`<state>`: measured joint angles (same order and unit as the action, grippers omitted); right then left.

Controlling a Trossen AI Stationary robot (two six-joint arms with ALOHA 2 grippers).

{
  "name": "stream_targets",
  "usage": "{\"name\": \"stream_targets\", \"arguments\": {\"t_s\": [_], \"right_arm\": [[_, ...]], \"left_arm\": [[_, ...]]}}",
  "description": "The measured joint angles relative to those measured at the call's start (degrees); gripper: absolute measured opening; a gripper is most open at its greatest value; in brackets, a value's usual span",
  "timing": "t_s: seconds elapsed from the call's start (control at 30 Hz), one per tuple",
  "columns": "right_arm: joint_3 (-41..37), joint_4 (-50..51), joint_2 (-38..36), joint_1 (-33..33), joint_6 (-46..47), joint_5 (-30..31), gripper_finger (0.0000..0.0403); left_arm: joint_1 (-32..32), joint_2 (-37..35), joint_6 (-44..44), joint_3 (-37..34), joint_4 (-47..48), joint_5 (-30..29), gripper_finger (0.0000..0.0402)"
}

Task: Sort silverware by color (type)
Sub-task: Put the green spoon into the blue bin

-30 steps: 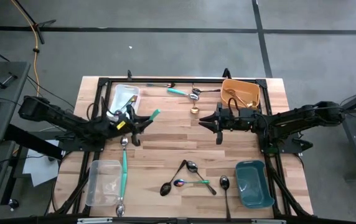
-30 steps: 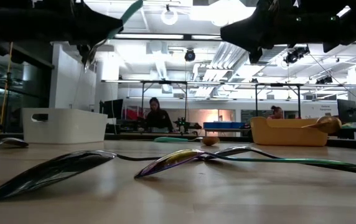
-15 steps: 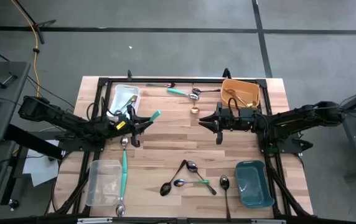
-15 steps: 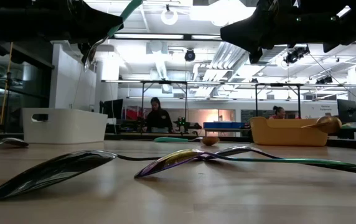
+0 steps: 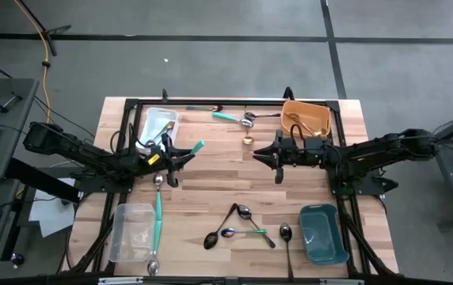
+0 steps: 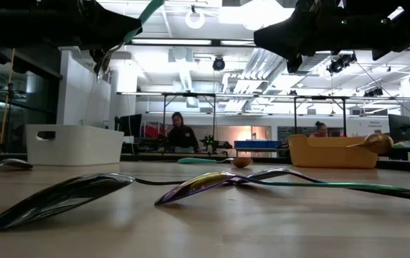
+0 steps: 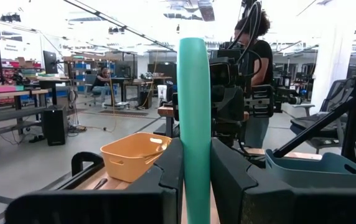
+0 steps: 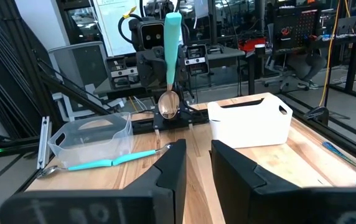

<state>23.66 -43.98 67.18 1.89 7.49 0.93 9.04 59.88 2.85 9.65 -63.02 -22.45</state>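
Left gripper (image 7: 195, 180) | clamps teal-handled spoon (image 7: 194, 112) | above table (image 5: 226, 166)

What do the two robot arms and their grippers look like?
Both arms are dark, jointed and slim. The left gripper and the right gripper each have two flat black fingers. Black cables run along the arms. A small yellow label is visible on the left gripper.

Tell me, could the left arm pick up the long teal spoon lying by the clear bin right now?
Probably not yet. The left gripper is already shut on a teal-handled spoon held above the table. The path to the long teal spoon looks free, but it must drop its load first.
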Motion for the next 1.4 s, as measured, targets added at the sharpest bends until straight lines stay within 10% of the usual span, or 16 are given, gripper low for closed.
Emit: {"name": "stream_targets", "arguments": {"t_s": [1.4], "right_arm": [[0.00,-0.05,0.00,0.00,3.02,0.00,0.0069]], "left_arm": [[0.00,0.00,0.70,0.02,0.11,-0.01,0.0042]]}}
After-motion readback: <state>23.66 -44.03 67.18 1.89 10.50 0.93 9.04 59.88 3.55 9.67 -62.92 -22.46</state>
